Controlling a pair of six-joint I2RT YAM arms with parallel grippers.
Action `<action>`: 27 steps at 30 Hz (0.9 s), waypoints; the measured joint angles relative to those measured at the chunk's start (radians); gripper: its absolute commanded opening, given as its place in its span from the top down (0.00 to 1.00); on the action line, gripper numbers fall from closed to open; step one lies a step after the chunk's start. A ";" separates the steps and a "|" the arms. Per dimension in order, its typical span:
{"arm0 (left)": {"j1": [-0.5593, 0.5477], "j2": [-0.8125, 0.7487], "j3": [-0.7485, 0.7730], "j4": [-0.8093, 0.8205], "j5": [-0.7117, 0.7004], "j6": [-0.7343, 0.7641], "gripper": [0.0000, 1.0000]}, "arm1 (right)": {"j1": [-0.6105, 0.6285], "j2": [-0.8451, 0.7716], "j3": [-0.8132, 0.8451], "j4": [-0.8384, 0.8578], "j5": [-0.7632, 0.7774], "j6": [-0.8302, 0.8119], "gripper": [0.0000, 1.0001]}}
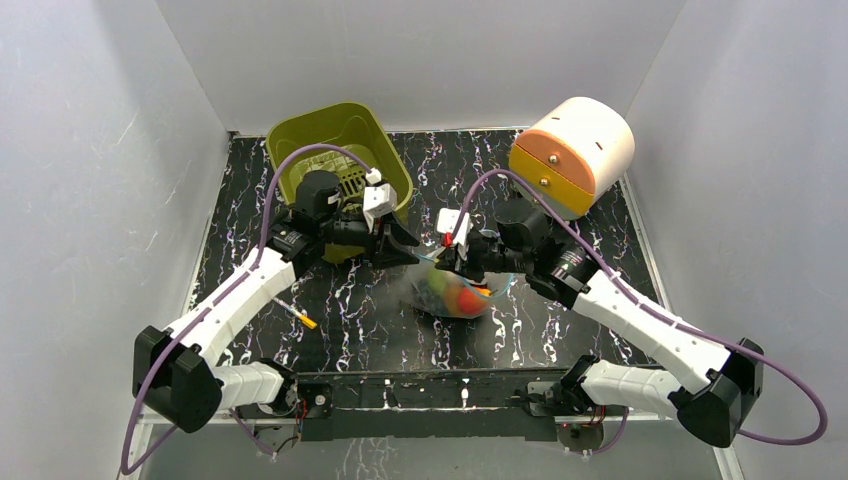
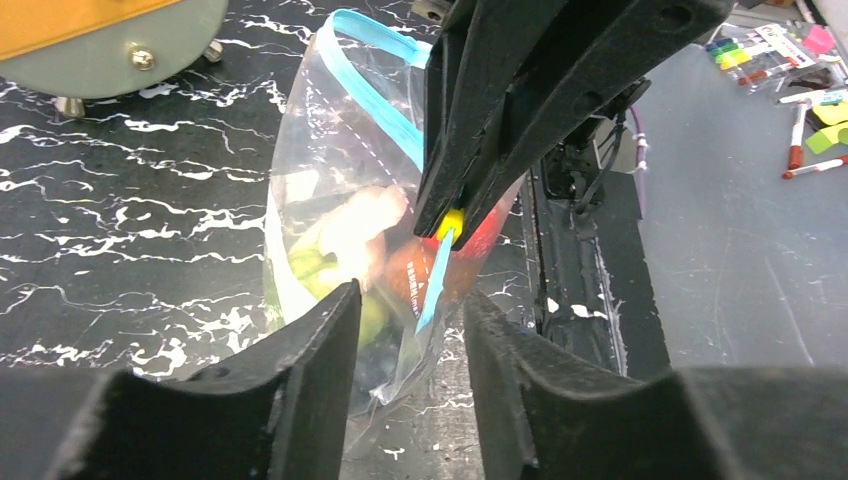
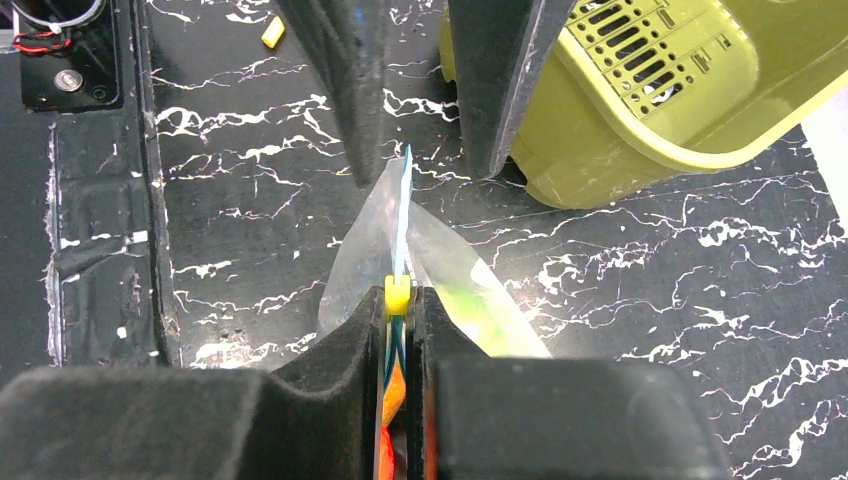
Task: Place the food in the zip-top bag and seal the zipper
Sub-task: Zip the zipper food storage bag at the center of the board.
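The clear zip-top bag lies mid-table with the food inside: a red fruit, green pieces, a pale piece and something dark low down. Its blue zipper curves along the mouth. My right gripper is shut on the zipper at its yellow end piece, with orange food showing between the pads. My left gripper is open. Its fingers stand either side of the zipper's free end and the bag's corner without gripping.
An olive-green bin stands at the back left, close behind the left gripper. A white and orange drawer unit stands at the back right. A thin yellow-tipped stick lies near the left arm.
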 measured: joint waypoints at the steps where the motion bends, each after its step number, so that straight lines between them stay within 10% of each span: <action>1: 0.000 0.002 0.000 -0.002 0.007 0.002 0.55 | 0.000 0.004 0.001 0.000 -0.002 0.000 1.00; 23: 0.000 0.061 -0.002 0.023 0.067 0.002 0.68 | 0.000 0.041 0.019 0.023 -0.022 0.003 1.00; 27: 0.000 0.061 -0.002 -0.020 0.068 0.031 0.84 | 0.000 0.041 0.019 0.026 -0.026 0.004 1.00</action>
